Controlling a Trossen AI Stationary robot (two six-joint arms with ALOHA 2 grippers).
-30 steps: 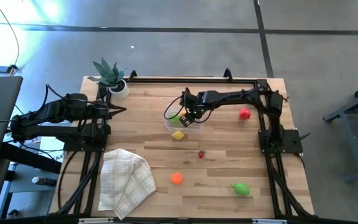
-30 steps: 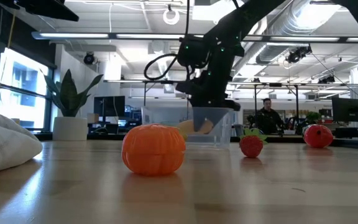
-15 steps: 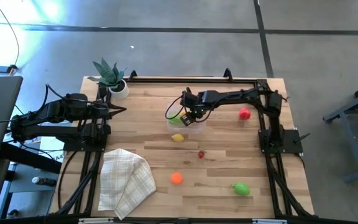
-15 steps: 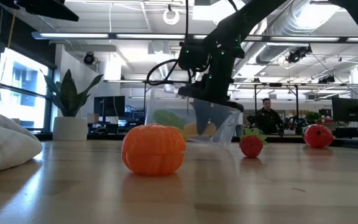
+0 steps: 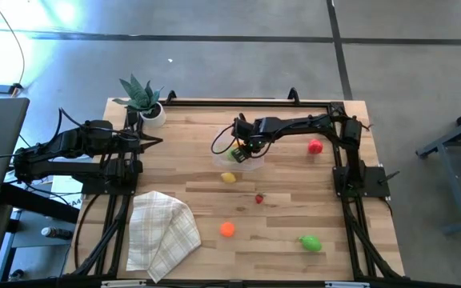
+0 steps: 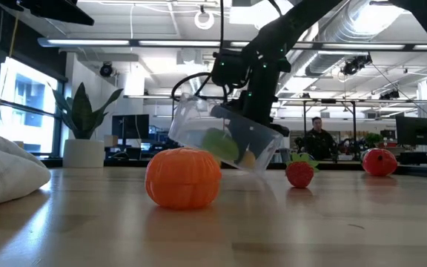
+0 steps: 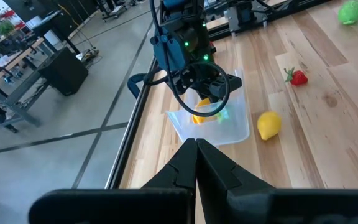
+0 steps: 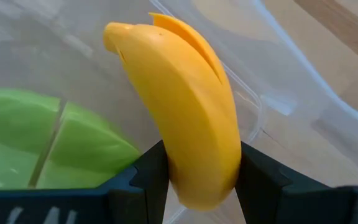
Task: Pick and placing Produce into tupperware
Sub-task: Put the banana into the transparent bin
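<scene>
Now: banana gripped inside tilted tub

Clamped between the right gripper's (image 8: 194,177) fingers is the banana (image 8: 185,109), beside a green piece (image 8: 48,140) inside the tupperware (image 6: 224,141). That tub is tipped, one end lifted off the table (image 5: 294,200). A lemon (image 5: 229,177) lies just beside it; strawberry (image 5: 258,198), orange (image 5: 227,229), green fruit (image 5: 310,242) and red fruit (image 5: 315,146) sit well apart. Left gripper (image 7: 196,146), jaws closed, waits at the table's left edge.
</scene>
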